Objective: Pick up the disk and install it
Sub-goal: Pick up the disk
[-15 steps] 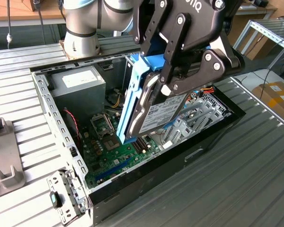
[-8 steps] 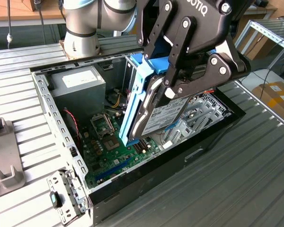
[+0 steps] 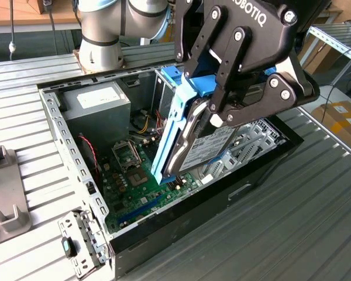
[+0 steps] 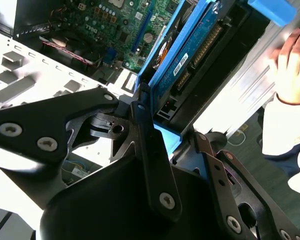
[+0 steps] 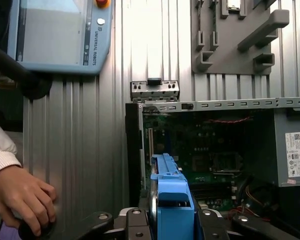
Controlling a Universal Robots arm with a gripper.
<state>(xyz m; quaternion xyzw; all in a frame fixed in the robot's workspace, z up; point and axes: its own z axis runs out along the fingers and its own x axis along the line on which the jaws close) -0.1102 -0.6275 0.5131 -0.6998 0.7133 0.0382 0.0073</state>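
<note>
Over the open computer case [image 3: 58, 126] at the middle of the exterior view, the claw [image 3: 207, 117] is clamped on the disk [image 3: 207, 149], which hangs steeply tilted on edge in its grip, lower end just above the green motherboard [image 3: 131, 181]. Ribbed grey metal forms the counter [image 3: 292, 228]; in the first wrist view a person's hand [image 5: 22, 197] lies on it, a teach pendant [image 5: 60, 35] farther off.
</note>
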